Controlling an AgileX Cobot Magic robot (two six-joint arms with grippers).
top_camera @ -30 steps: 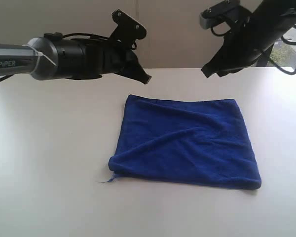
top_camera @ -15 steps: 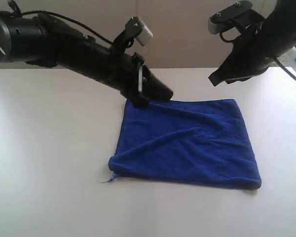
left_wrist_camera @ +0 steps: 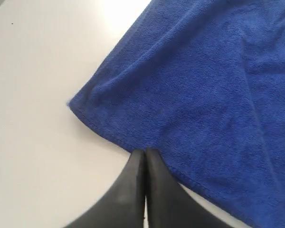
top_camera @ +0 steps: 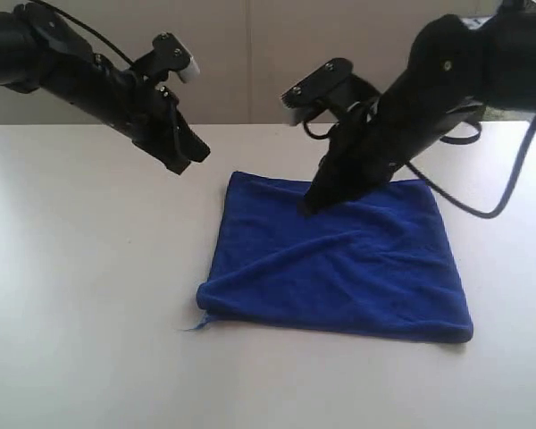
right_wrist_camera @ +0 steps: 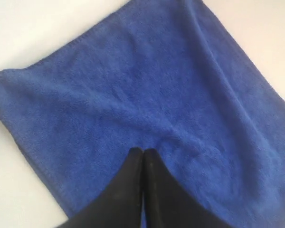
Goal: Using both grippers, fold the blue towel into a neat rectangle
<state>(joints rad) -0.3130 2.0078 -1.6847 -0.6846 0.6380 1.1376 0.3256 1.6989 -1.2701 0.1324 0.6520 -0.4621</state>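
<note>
The blue towel (top_camera: pixel 339 264) lies spread flat on the white table, slightly rumpled, with a loose thread (top_camera: pixel 192 326) at its near left corner. My left gripper (top_camera: pixel 196 157) is shut and empty, hovering just off the towel's far left corner. In the left wrist view its tips (left_wrist_camera: pixel 145 152) sit at the towel's (left_wrist_camera: pixel 194 85) hemmed edge. My right gripper (top_camera: pixel 308 207) is shut and empty, high over the towel's far middle part. The right wrist view shows its tips (right_wrist_camera: pixel 143 152) over the towel (right_wrist_camera: pixel 133 80); they do not touch it.
The white table (top_camera: pixel 80 295) runs wide on all sides of the towel. A beige wall (top_camera: pixel 250 54) rises behind the far edge. A black cable (top_camera: pixel 509 188) loops from the right arm over the table's right side.
The left arm drew back to the left, off the towel's far left corner. The right arm swung down and left from above the far right corner to the towel's far middle.
</note>
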